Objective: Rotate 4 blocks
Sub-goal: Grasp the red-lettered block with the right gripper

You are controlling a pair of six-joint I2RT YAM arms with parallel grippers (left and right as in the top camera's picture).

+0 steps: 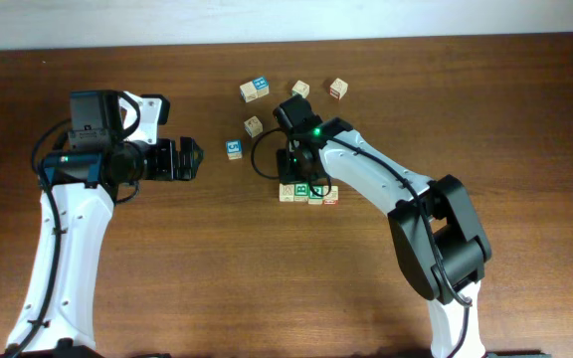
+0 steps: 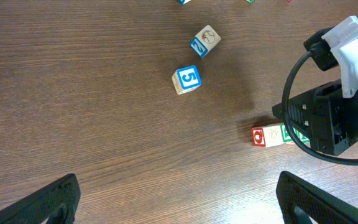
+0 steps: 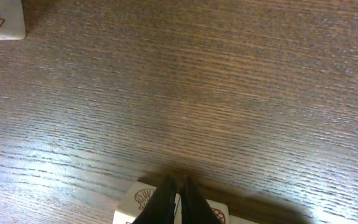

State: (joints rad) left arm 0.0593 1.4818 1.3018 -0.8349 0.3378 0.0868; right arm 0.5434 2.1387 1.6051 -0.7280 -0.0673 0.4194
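Left of the worktop's middle, the left fingers (image 2: 51, 199) stand wide apart, empty. Just right, a blue-printed cube (image 1: 234, 149) lies alone. At the middle, four pale wooden alphabet blocks (image 1: 307, 193) touch in a row, the right fingers (image 3: 166, 200) pressed together over them.
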